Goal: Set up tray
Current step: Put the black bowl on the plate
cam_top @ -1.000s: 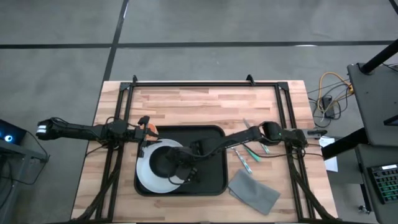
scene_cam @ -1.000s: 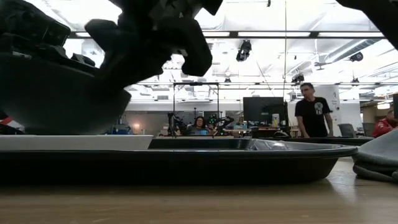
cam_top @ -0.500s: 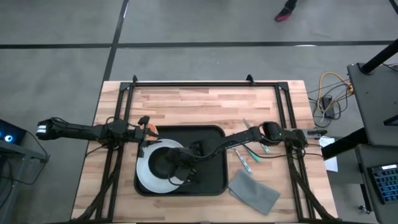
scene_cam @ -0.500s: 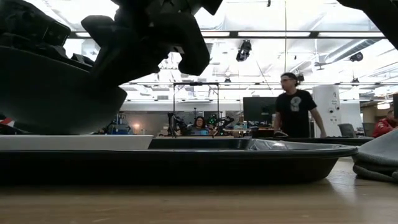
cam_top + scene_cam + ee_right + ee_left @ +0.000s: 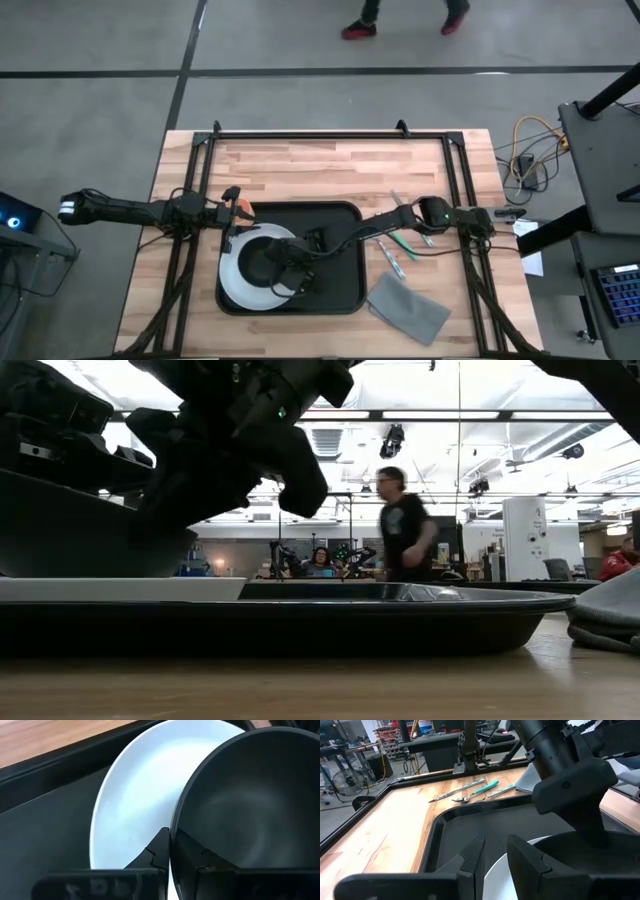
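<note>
The black tray (image 5: 340,290) lies in the middle of the wooden table. A round white plate (image 5: 232,280) sits in its left part. A black bowl (image 5: 258,262) is over the plate, its base down at the plate's surface (image 5: 120,588). My right gripper (image 5: 285,280) reaches in from the table's right and is shut on the bowl. My left gripper (image 5: 495,855) waits by the tray's far left corner (image 5: 235,210), its fingers slightly apart with nothing between them. My right gripper pinches the bowl's rim (image 5: 173,836) on the side toward the table's right, one finger inside the bowl and one outside. The fingers slant down from the right. The bowl (image 5: 90,530) stands nearly upright, its base at the plate; whether it rests there I cannot tell.
Cutlery with teal handles (image 5: 395,245) lies on the wood right of the tray, and a folded grey cloth (image 5: 408,308) near the tray's near right corner. Bare wood stretches along the far side. A person (image 5: 405,525) walks in the room behind.
My right gripper has sunk a little with the bowl, staying shut. The bowl has come down toward the plate and its rim stands lower than before. A person has walked across the room behind the table.
</note>
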Motion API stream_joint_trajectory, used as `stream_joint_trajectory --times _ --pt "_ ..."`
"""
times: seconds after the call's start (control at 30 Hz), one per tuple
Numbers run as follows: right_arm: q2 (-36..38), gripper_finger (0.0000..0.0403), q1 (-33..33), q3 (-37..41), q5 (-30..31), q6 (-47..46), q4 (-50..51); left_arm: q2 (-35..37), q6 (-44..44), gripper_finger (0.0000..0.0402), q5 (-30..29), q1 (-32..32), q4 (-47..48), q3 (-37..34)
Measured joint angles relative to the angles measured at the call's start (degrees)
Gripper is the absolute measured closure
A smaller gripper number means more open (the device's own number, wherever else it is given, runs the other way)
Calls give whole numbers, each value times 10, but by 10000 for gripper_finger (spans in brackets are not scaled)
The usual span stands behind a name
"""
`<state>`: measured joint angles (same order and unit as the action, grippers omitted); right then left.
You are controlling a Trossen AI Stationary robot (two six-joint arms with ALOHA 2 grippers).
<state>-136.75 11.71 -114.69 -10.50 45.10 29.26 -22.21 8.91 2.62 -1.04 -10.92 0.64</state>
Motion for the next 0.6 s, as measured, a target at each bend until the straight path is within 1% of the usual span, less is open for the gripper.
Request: stream_joint_trajectory --times 0.6 --pt "0 394 -1 -11 1 -16 16 0 0 340 0 0 0 0"
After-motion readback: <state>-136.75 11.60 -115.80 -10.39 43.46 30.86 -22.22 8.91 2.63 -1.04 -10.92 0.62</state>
